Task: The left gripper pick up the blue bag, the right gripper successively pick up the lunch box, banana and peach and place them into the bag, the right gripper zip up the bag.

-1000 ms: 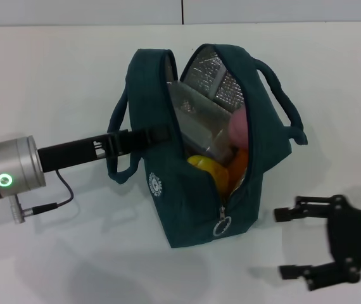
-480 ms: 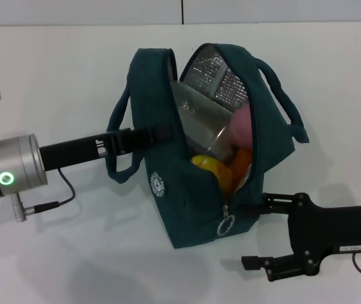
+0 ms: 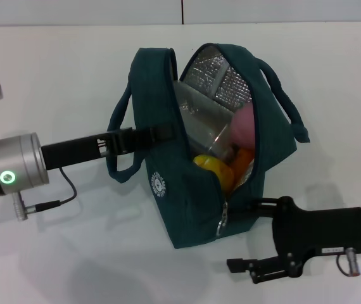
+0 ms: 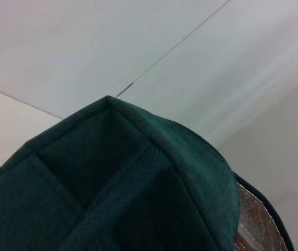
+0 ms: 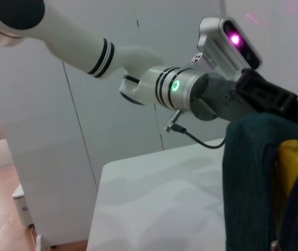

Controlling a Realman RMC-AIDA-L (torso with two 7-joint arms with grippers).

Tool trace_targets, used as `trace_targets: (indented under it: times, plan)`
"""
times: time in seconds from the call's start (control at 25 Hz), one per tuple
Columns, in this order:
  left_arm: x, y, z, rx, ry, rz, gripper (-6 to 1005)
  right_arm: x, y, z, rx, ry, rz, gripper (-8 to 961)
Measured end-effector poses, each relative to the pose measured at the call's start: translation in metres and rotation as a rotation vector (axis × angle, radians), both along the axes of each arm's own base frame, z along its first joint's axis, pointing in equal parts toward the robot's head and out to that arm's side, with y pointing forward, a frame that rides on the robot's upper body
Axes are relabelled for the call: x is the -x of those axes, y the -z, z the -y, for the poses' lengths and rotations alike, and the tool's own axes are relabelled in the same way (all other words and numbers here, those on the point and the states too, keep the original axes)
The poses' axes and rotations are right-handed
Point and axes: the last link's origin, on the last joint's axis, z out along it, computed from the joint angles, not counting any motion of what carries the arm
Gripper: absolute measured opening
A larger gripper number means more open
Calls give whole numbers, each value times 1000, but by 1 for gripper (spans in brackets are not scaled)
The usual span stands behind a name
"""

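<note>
**Right tool at the foot of the zip, ring pull just to its left**

The right tool (image 3: 251, 237) sits low on the counter (image 3: 73, 253) at the near end of the blue bag (image 3: 168, 209), its fingers spread wide and holding nothing: the upper finger lies against the bag's near right corner, the lower one stands clear of the fabric, nearer the robot. The zip pull (image 3: 221, 223) hangs at the bottom of the open seam, just to the left of the upper finger and slightly nearer the robot; whether the finger touches it cannot be told. The seam's long axis runs from that pull up and away from the robot towards the bag's far top, so closing it looks to call for a pull along that line, away from the body, not sideways.

The left tool (image 3: 161, 133) reaches in from the left and meets the bag's left wall at the near handle (image 3: 118, 161); its fingers are hidden against the fabric, so its grip cannot be told, though the bag stands upright with its mouth gaping. Inside, the lunch box (image 3: 199, 123) leans against the foil lining, the peach (image 3: 244, 123) rests at the right wall, and the banana (image 3: 213, 170) lies lowest, close above the pull.

By my reading, packing is done and only the zipping is left. The right tool is far the nearer arm to the pull. The banana bulging at the seam's low end may resist the slider's first travel.
</note>
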Motion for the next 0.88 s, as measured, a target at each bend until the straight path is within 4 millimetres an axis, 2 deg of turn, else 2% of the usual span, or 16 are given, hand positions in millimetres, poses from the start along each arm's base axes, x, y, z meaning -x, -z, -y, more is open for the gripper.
trace_targets:
  times: [0.32,0.88]
  plan:
    - [-1,0,-1,1,5,0,37,6,13,4,26,-27,13,805]
    - [0,0,0,3,1,-3,37,-2,6,-6,-56,51,2,798]
